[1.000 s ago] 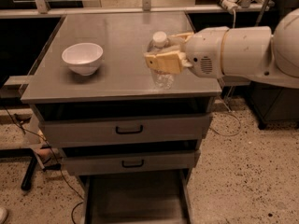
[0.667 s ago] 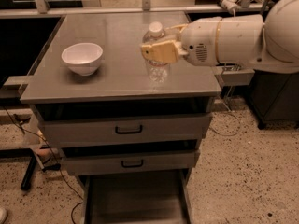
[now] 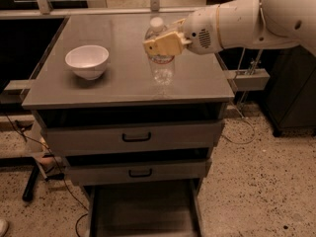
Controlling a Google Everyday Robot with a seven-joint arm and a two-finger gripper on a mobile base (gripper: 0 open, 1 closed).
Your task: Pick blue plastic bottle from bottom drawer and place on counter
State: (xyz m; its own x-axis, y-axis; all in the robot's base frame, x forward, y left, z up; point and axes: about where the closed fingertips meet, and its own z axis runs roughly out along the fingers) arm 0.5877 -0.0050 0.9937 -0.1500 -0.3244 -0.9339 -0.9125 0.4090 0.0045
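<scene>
Over counter (image 3: 113, 78), fingers (image 3: 163, 44) on upright bottle (image 3: 162, 72)

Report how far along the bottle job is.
Done: the bottle is out of the open bottom drawer and upright over the counter. In hand: the hand grips its upper part; whether its base touches the counter I cannot tell. Left: let go and back the hand away.

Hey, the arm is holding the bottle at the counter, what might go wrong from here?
The gripper grips the clear plastic bottle high, near its cap; whether its base rests on the counter is unclear, so releasing could topple it. The bottom drawer stands open; the robot might bump it.
</scene>
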